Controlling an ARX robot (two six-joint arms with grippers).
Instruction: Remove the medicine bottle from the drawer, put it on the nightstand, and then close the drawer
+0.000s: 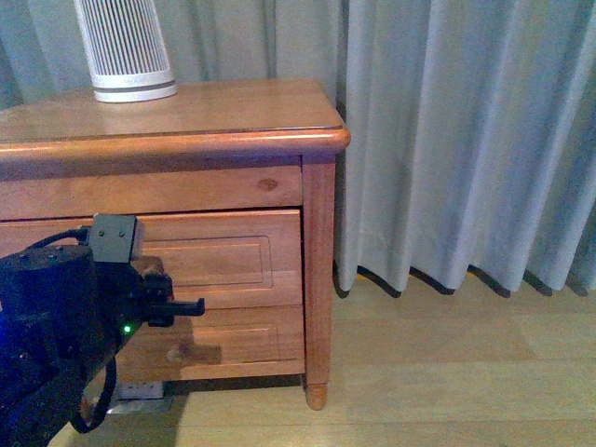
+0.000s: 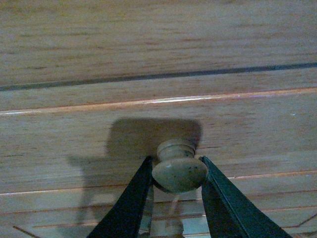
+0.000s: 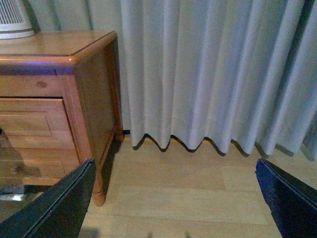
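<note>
Left gripper (image 2: 176,162), jaws pinched against both sides of the round knob (image 2: 179,173) on the drawer (image 1: 223,261), which looks shut in the nightstand (image 1: 321,233); the medicine bottle is nowhere in view, presumably inside. Right gripper (image 3: 174,166) hangs with jaws spread wide above the floor (image 3: 198,208) by the curtain (image 3: 208,74). The smooth, rounded knob could slip from that pinch on a pull, and a skewed pull could jam the drawer.

On the orange-brown wooden nightstand (image 1: 233,112), the top surface lies bare except for a large white ribbed cylinder (image 1: 126,47) at its back left. Right of it, pale wooden floor (image 1: 447,354) is open to the grey pleated curtain (image 1: 447,140); the black left arm (image 1: 56,326) crowds its front.
</note>
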